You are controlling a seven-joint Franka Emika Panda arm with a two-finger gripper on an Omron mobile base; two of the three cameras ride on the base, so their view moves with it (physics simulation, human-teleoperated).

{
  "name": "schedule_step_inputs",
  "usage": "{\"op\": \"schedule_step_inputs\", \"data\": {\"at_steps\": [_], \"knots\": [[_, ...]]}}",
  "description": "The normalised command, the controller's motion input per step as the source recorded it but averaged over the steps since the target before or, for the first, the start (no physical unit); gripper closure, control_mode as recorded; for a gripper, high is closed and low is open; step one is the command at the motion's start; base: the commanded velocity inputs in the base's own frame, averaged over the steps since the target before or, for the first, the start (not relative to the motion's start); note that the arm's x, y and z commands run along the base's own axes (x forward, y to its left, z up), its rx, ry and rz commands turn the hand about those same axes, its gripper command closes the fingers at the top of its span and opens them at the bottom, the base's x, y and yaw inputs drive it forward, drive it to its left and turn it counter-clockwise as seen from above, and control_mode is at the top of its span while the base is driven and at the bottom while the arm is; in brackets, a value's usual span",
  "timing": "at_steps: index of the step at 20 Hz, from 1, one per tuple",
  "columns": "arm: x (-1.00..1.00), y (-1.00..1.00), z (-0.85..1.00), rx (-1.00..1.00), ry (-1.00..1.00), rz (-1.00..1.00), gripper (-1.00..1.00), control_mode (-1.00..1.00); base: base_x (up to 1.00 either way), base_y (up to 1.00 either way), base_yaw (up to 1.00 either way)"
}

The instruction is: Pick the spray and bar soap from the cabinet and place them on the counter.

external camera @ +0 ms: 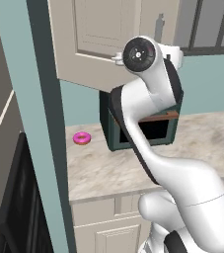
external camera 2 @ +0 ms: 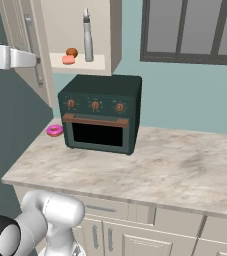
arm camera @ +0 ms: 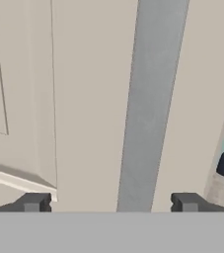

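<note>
Standing wide apart, the jaws of the gripper (arm camera: pixel 111 202) are released and straddle the silver bar handle (arm camera: pixel 150 104) of the cabinet door (arm camera: pixel 79 99); the hand view shows a clear gap between each dark fingertip and the bar, so nothing is grasped. The handle runs up the frame between the two tips, with the cream panelled door face behind it.

In the right base view the white hand sits at the far left edge, level with the door handle (external camera 2: pixel 31 47), and the door (external camera 2: pixel 20 45) is swung open towards the robot.

Below, the beige marbled counter (external camera 2: pixel 175 165) carries a dark-green oven (external camera 2: pixel 101 114) standing under the cabinet, with a pink ring donut (external camera 2: pixel 54 130) lying just beside the oven's left side. The left base view shows the same donut (external camera: pixel 82 138) on the counter (external camera: pixel 108 168) near the oven (external camera: pixel 114 129), which the arm largely covers.

Furthest back, the cabinet (external camera 2: pixel 82 35) is open and its cream shelf holds all three items: the spray (external camera 2: pixel 87 37) stands upright towards the right, the bar soap (external camera 2: pixel 68 59) lies flat at the front left of it, and a small orange-brown ball (external camera 2: pixel 72 52) sits just behind the soap, close to it. Both task items are inside the cabinet, well apart from the gripper
</note>
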Motion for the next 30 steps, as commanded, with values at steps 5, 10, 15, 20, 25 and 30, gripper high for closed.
{"op": "schedule_step_inputs", "data": {"at_steps": [5, 10, 15, 20, 25, 30], "knots": [[-0.19, 0.00, 0.14, 0.00, -0.05, 0.00, -1.00, -1.00, 0.00, 0.00, 0.00], [-0.22, 0.01, 0.20, 0.02, -0.07, 0.00, -1.00, -1.00, 0.00, 0.00, 0.00], [-0.49, -0.06, 0.17, 0.06, -0.07, 0.00, -1.00, -1.00, 0.00, 0.00, 0.00], [-0.68, -0.25, 0.12, 0.07, -0.07, 0.00, -1.00, -1.00, 0.00, 0.00, 0.00], [-0.68, -0.36, 0.13, 0.11, -0.07, 0.00, -1.00, -1.00, 0.00, 0.00, 0.00], [-0.45, -0.52, 0.05, 0.13, -0.06, 0.00, -1.00, -1.00, 0.00, 0.00, 0.00]]}}
